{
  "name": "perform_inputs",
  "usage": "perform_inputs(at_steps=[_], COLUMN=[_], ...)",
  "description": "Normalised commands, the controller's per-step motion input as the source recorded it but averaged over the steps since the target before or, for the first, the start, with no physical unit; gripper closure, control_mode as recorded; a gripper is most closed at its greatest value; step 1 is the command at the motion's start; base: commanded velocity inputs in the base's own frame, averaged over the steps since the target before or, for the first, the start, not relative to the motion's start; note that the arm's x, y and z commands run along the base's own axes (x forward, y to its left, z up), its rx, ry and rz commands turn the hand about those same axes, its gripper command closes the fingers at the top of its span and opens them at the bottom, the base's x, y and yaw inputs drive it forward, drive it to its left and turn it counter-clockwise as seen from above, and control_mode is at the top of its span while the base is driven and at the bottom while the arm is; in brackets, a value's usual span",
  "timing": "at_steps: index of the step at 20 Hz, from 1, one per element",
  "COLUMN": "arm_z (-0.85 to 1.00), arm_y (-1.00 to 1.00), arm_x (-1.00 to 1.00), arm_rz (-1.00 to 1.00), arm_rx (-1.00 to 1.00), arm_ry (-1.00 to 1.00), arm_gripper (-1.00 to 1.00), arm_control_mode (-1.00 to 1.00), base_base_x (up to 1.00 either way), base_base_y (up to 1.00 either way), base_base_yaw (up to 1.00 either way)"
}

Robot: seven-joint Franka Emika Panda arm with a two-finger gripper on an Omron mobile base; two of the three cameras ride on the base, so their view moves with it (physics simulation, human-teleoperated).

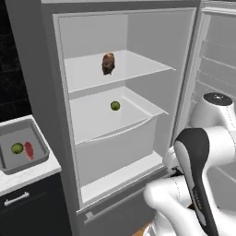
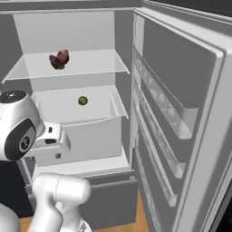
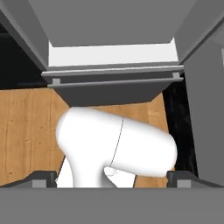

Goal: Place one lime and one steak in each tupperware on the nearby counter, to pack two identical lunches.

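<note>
Steak (image 1: 108,63) sits on the fridge's upper shelf (image 1: 138,69), a lime (image 1: 115,105) below it on the lower shelf (image 1: 117,138). Arm folded low before the open fridge, elbow up, hand pointing down at the wood floor (image 3: 26,131) by the fridge's base. Fingers (image 3: 37,182) spread wide, holding nothing. Off to the left, a grey tupperware (image 1: 39,138) on the white bench (image 1: 27,177) holds another lime (image 1: 17,148) and a red steak (image 1: 29,150). The door (image 2: 181,113) stands swung open on the right.
</note>
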Motion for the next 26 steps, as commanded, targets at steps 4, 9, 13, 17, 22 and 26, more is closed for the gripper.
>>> perform_inputs(at_steps=[4,9,13,17,22,26], arm_z=[0.0,0.0,0.0,0.0,0.11,0.31], arm_y=[0.0,0.0,0.0,0.0,0.0,0.0], arm_x=[0.0,0.0,0.0,0.0,-0.02,-0.02], arm_rz=[0.0,0.0,0.0,0.0,0.06,0.16], arm_rx=[0.0,0.0,0.0,0.0,-0.04,-0.16], arm_ry=[0.0,0.0,0.0,0.0,-0.17,-0.55], arm_gripper=[-1.0,-1.0,-1.0,-1.0,-1.0,-1.0], arm_control_mode=[1.0,1.0,1.0,1.0,-1.0,-1.0], base_base_x=[0.57,0.83,0.16,0.0,0.0,0.0], base_base_y=[0.13,0.02,0.01,0.0,0.0,0.0], base_base_yaw=[0.17,0.06,0.0,0.0,0.0,0.0])
